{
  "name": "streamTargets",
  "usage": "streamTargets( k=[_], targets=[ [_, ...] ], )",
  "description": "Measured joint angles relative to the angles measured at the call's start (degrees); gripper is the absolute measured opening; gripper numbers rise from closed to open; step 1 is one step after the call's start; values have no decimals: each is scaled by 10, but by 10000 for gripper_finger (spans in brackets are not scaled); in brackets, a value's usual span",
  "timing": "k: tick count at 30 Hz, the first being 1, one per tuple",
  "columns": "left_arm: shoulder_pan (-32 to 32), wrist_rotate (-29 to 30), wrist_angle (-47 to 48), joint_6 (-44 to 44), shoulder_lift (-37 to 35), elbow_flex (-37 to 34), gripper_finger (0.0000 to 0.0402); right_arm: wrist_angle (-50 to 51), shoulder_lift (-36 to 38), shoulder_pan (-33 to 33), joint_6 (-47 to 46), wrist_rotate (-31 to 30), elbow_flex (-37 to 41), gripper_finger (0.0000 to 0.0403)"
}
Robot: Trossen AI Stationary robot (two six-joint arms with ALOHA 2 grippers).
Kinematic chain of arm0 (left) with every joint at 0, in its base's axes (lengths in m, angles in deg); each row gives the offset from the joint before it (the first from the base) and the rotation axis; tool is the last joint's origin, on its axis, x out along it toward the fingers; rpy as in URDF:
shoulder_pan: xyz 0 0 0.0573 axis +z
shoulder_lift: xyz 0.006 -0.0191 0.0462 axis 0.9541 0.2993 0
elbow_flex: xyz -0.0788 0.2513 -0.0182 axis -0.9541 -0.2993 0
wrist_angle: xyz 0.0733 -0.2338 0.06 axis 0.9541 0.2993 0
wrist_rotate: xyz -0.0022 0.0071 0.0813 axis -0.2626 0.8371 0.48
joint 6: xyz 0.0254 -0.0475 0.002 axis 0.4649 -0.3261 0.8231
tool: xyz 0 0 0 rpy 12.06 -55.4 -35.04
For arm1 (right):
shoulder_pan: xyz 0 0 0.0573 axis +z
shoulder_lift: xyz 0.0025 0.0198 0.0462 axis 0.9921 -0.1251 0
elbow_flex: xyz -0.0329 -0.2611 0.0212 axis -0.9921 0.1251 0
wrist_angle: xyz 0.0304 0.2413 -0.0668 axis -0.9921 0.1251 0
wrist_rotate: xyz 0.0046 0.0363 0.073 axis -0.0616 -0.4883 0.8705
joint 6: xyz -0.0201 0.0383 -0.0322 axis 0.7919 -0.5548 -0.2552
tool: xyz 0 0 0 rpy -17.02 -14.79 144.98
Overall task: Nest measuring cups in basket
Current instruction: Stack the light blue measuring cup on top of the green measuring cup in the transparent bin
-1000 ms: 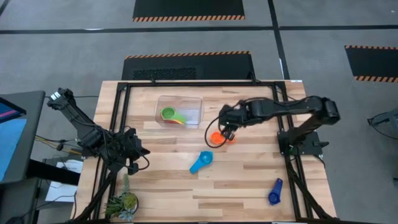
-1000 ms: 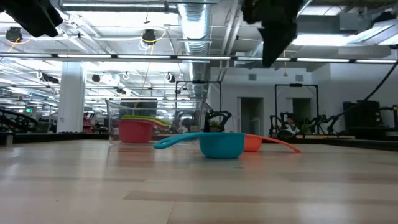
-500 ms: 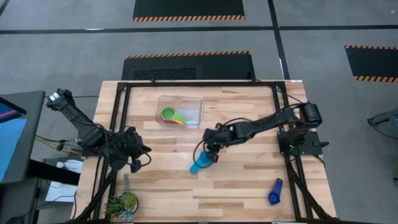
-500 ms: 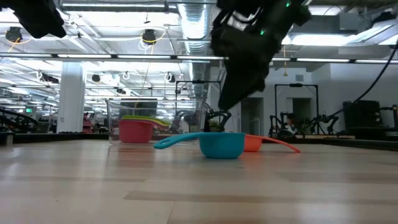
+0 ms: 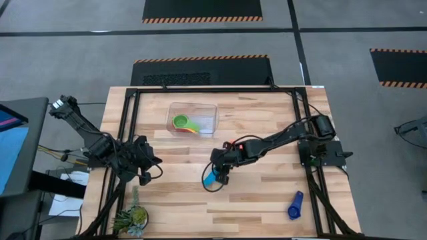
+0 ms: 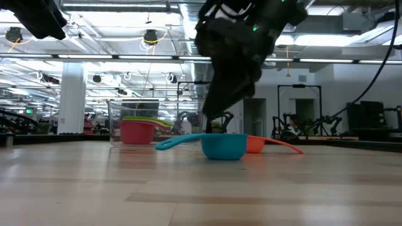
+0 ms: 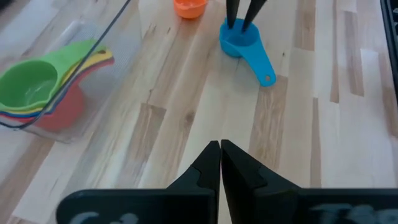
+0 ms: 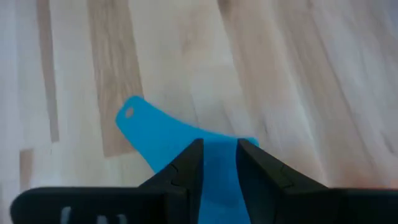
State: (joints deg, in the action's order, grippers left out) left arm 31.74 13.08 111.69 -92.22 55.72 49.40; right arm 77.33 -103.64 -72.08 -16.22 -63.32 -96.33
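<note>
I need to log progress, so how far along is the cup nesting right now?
Done: a nested stack with the green cup on top sits in the basket. In hand: the right gripper, open, is over the light blue cup. Left: the orange cup and dark blue cup lie on the table. The left gripper waits shut.

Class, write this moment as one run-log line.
right pincer: open, over light blue cup | left pincer: shut, idle | basket: holds nested cups
</note>
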Motion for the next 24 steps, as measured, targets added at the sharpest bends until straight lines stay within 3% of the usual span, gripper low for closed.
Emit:
streamTargets(
  k=[13,24],
  targets=[
    [0,-30,-1,18,0,0,0,28,-27,16,-37,3,2,118],
    [0,-31,-1,18,0,0,0,89,-27,3,50,1,2,118]
  ],
)
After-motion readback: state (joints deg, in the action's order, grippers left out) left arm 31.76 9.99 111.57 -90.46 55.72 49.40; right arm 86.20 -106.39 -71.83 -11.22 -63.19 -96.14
